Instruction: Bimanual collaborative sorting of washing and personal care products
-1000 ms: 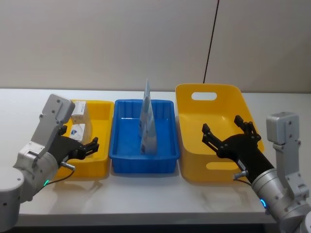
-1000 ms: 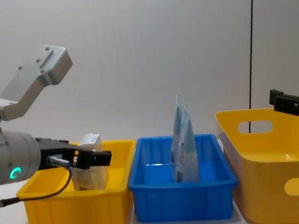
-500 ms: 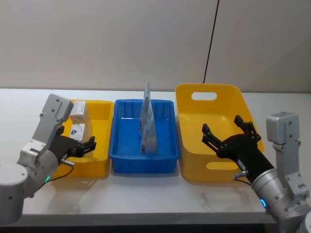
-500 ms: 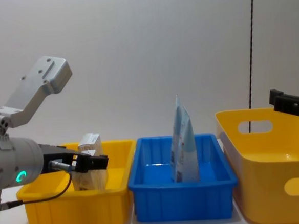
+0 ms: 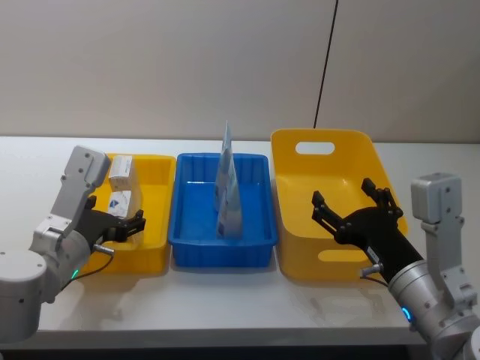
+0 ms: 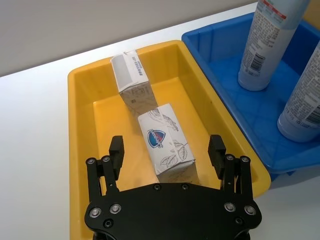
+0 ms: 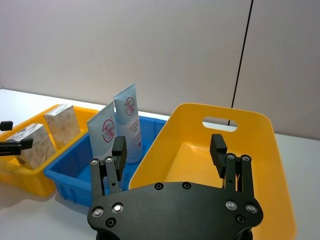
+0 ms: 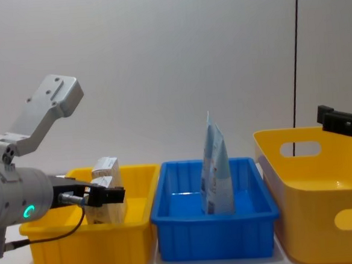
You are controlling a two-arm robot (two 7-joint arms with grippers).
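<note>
So there are two whitish-beige packs (image 6: 167, 145) with grey leaf drawings in the yellow tray (image 6: 80, 130), one behind the other, slightly apart. Two light-blue squeeze tubes (image 7: 127, 125) stand upright, side by side, in the blue tray (image 5: 255, 217), crimped ends up.

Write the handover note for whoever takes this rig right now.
Left gripper: fingers open, holding nothing, at the near end of the yellow tray.
Right gripper: fingers open, holding nothing, over the yellow basket.
Done: two beige packs sit in the yellow tray; two light-blue squeeze tubes stand in the blue tray.
To do: no product seen waiting; probably check the basket, then park both arms.
</note>
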